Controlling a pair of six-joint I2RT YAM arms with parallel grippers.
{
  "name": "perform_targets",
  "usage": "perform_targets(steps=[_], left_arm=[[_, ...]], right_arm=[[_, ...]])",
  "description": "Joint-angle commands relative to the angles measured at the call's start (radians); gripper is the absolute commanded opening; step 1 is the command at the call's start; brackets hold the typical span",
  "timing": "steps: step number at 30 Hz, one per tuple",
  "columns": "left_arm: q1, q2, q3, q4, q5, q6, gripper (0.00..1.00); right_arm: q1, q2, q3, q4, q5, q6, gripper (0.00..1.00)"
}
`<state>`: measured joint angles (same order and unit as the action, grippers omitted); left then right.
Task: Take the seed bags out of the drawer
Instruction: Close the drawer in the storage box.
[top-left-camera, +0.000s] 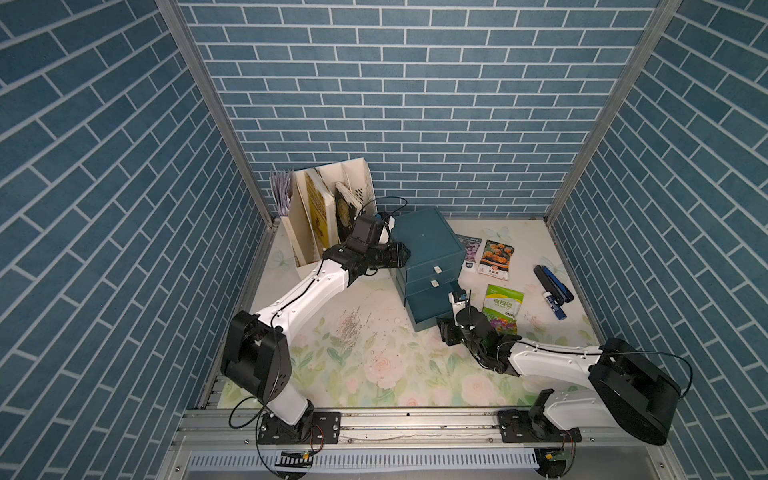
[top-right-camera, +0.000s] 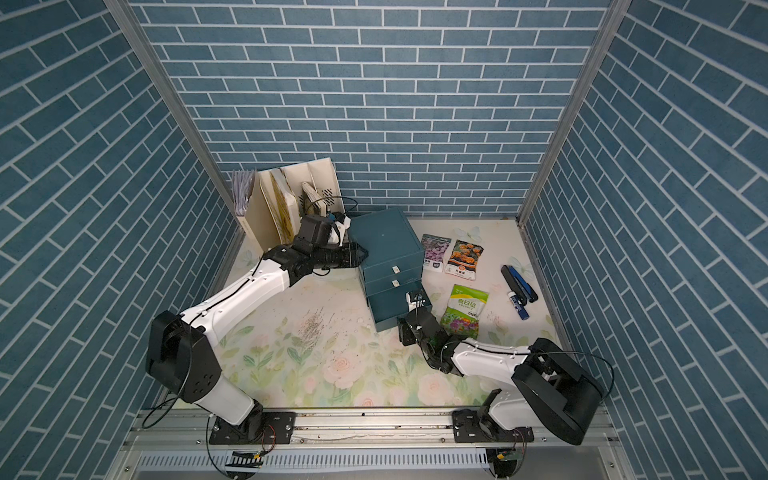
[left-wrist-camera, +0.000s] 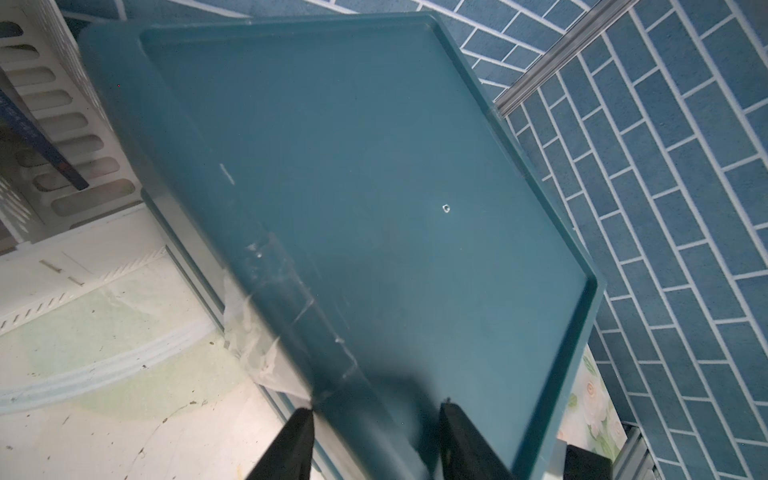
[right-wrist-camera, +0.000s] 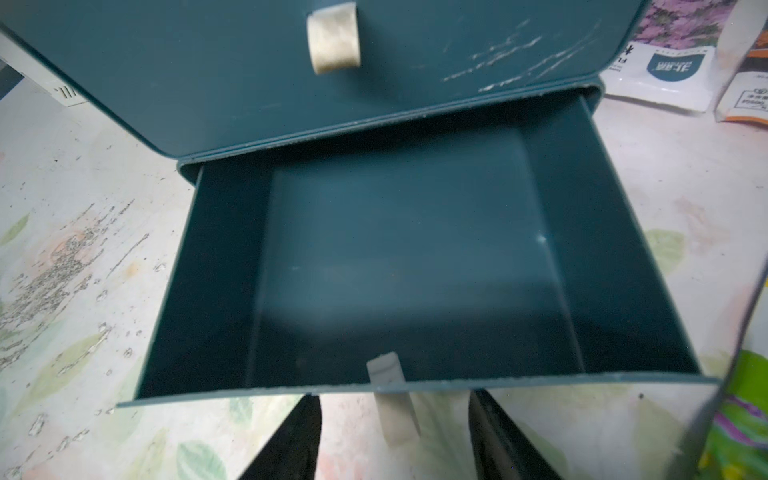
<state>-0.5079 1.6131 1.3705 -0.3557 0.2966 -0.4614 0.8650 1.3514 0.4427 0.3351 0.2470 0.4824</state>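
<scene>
My left hand braces the teal plastic cabinet; my right hand, released, faces its empty drawer. Three glossy seed bags lie right on the table; backing out, I might sweep the green one.

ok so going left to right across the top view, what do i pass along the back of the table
In a top view: white file rack → teal drawer unit → pink-purple seed bag → orange marigold seed bag → black and blue tool. The green seed bag lies nearer, within the orange one's span, so it is left out.
</scene>
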Motion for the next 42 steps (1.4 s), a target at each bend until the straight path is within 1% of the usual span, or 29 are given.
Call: perform_targets(steps=[1, 19, 26, 34, 42], left_arm=[[0.005, 0.057, -0.026, -0.193, -0.022, 0.035, 0.52], [0.004, 0.07, -0.011, -0.216, -0.021, 0.04, 0.52], [0.006, 0.068, -0.013, -0.221, -0.022, 0.044, 0.52], [0.006, 0.07, -0.01, -0.221, -0.023, 0.044, 0.52], [0.008, 0.07, -0.017, -0.224, -0.023, 0.041, 0.52]], right_arm=[[-0.014, 0.027, 0.032, 0.071, -0.011, -0.046, 0.6], [-0.058, 0.187, 0.058, 0.309, -0.011, -0.079, 0.59], [-0.067, 0.231, 0.08, 0.365, 0.011, -0.089, 0.59], [-0.081, 0.3, 0.127, 0.404, -0.003, -0.108, 0.58], [-0.086, 0.355, 0.136, 0.462, 0.003, -0.098, 0.58]])
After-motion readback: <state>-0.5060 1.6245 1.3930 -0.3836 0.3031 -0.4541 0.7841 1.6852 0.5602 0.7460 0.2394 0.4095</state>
